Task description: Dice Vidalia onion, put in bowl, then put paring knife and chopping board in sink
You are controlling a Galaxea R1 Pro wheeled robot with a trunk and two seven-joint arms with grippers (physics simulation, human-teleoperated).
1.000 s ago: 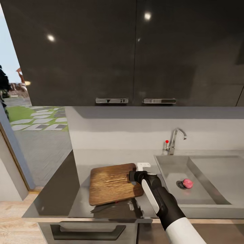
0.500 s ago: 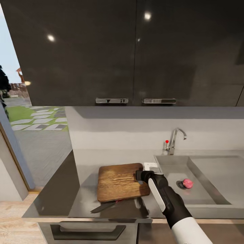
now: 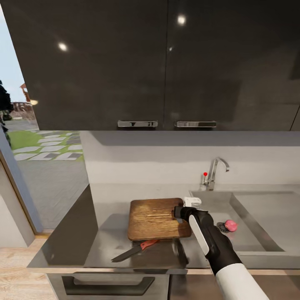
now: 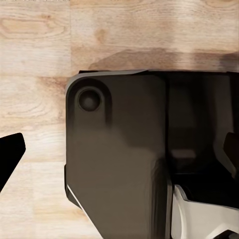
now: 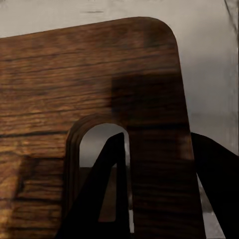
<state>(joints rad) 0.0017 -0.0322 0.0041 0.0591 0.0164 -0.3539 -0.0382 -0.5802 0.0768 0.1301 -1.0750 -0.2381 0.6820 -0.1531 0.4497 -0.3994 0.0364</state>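
**Board gripped at handle end, onion in sink**

Chopping board (image 3: pixel 155 218) was held above the countertop (image 3: pixel 75 233), just left of the sink (image 3: pixel 250 216). Right gripper (image 3: pixel 180 213) clamped on board's short edge at the slot hole; in right wrist view, one dark finger (image 5: pixel 112 189) seen through the slot of the board (image 5: pixel 89 89), the other outside the edge. Paring knife (image 3: pixel 132 250) rested on countertop just in front of board, orange-red handle nearest the board, blade pointing away to the left. Vidalia onion (image 3: pixel 231 225) sat in sink basin beside the drain (image 3: pixel 221 227). Faucet (image 3: pixel 214 171) behind sink. Left gripper (image 4: pixel 119 149): state could not be told; wood floor (image 4: pixel 35 74) below it.
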